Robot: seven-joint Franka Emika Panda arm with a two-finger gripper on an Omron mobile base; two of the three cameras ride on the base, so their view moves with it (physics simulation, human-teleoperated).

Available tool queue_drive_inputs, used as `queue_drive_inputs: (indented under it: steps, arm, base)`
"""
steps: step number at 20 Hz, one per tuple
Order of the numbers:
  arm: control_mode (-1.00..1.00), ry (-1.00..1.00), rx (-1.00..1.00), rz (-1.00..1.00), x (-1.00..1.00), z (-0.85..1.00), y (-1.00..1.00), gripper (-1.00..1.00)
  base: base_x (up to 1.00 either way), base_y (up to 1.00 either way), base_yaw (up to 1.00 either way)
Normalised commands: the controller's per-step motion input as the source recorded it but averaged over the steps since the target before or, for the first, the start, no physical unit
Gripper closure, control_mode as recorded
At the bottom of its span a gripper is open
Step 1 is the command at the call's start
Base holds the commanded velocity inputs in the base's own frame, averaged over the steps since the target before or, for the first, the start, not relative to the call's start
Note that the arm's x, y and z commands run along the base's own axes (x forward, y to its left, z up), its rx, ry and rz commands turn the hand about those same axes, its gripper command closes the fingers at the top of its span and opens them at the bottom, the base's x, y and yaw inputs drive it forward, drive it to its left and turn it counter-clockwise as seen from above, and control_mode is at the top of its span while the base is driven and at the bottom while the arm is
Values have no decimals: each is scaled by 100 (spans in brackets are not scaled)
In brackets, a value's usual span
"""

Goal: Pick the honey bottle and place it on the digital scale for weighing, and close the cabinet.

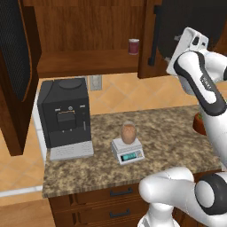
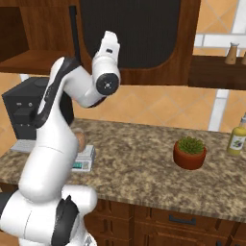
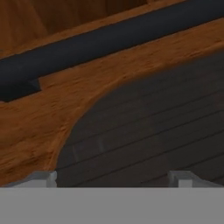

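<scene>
The tan honey bottle (image 1: 128,133) stands upright on the top plate of the light grey digital scale (image 1: 129,152), in the middle of the counter. In the right base view my arm half hides the bottle (image 2: 81,140) and the scale (image 2: 84,160). The dark brown cabinet (image 1: 88,26) hangs above with the left door swung open and the right door nearly closed. My gripper (image 3: 113,179) is open, raised close against the right door (image 1: 148,40), facing its dark panel (image 3: 153,131) just below the black bar handle (image 3: 109,39). Nothing sits between the fingers.
A dark red can (image 1: 133,46) stands on the cabinet shelf. A big black coffee machine (image 1: 64,113) sits at the counter's left. A potted plant (image 2: 190,153) and a yellow bottle (image 2: 236,137) are to the right. The left door (image 1: 17,66) juts out.
</scene>
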Motion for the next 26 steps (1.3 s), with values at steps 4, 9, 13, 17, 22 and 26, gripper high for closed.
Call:
queue_drive_inputs:
  steps: [4,9,13,17,22,26]
  arm:
    - [-100,0,0,-4,98,-14,-8,-100]
    - [-100,0,0,-2,100,-28,-6,-100]
    - [-100,-1,0,-2,76,-43,-14,-100]
    - [-100,-20,4,0,-57,-21,-41,-100]
    - [-100,-15,6,0,-91,7,-33,-100]
    - [-100,-47,0,0,-100,0,3,-100]
  base:
    - [0,0,0]
    - [0,0,0]
    - [0,0,0]
    - [0,0,0]
    - [0,0,0]
    - [0,0,0]
